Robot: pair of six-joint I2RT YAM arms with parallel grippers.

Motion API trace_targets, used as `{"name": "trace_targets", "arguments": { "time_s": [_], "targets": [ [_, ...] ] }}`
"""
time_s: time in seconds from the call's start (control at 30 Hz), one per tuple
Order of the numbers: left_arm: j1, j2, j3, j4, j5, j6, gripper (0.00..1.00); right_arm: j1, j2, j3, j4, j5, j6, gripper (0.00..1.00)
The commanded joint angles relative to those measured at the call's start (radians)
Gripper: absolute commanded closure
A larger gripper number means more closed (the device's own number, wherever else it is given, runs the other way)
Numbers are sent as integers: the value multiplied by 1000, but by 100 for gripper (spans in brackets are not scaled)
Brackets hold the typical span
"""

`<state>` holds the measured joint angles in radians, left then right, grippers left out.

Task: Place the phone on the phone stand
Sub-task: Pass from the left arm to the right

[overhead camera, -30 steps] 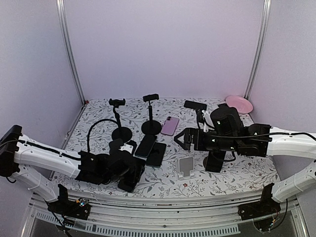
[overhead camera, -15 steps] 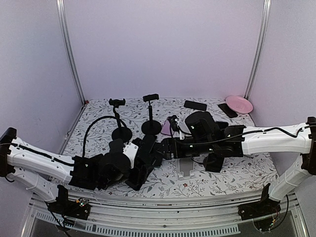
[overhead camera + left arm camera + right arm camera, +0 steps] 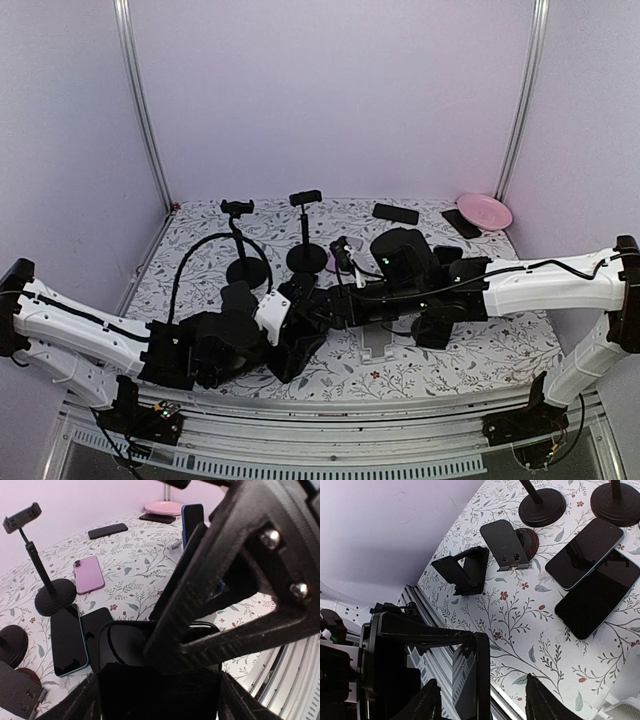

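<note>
Right arm has swung from right of centre to lower centre of the top view and now sits over the left gripper. Its jaws have narrowed on the way. Left arm has clearly risen and shifted.

Phone (image 3: 125, 647) is off the table and upright, lower centre of the left wrist view. Left gripper (image 3: 159, 702) clamps it across its width. Right gripper (image 3: 484, 697) straddles the phone's thin edge from above, fingers (image 3: 431, 702) either side with gaps showing, so apart and not gripping yet.

Reads as a handover: left holds the phone up so right can take it by the edge. Right likely carries it on, since the stand (image 3: 375, 348) sits just under the right arm, lower centre of the top view. Nothing on it as far as shows. Which stand is the target is my guess.

Other stands:
- clamp stand (image 3: 305, 198), upper centre of the top view
- plate stand (image 3: 505, 542) and folding stand (image 3: 462, 570), top of the right wrist view

Spare phones lie flat on the table (image 3: 480, 350):
- pink phone (image 3: 89, 575)
- two dark phones (image 3: 67, 640), side by side

Only container is the plate (image 3: 488, 212), upper right of the top view, with nothing in it. A black phone (image 3: 455, 222) lies just beside its rim.
</note>
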<state>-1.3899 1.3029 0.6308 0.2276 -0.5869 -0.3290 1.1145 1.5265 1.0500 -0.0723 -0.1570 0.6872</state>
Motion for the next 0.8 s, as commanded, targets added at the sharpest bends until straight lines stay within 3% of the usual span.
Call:
{"name": "trace_targets", "arguments": {
  "time_s": [0.0, 0.27, 0.33, 0.43, 0.63, 0.77],
  "targets": [
    [-20, 0, 27, 101, 15, 67, 75, 4, -18, -15, 30, -46, -6, 48],
    [-26, 14, 33, 128, 49, 96, 76, -17, -35, -24, 27, -118, -6, 66],
    [-26, 21, 35, 129, 58, 100, 75, -21, -43, -26, 23, -118, -9, 74],
    [-25, 28, 33, 137, 78, 99, 69, -25, -57, -31, 13, -115, -16, 95],
    [-22, 27, 30, 148, 120, 93, 32, -30, -87, -45, 1, -97, -45, 98],
    [-1, 7, -2, 184, 182, 71, 17, -30, -115, -54, -20, -43, -70, 98]
  ]
}}
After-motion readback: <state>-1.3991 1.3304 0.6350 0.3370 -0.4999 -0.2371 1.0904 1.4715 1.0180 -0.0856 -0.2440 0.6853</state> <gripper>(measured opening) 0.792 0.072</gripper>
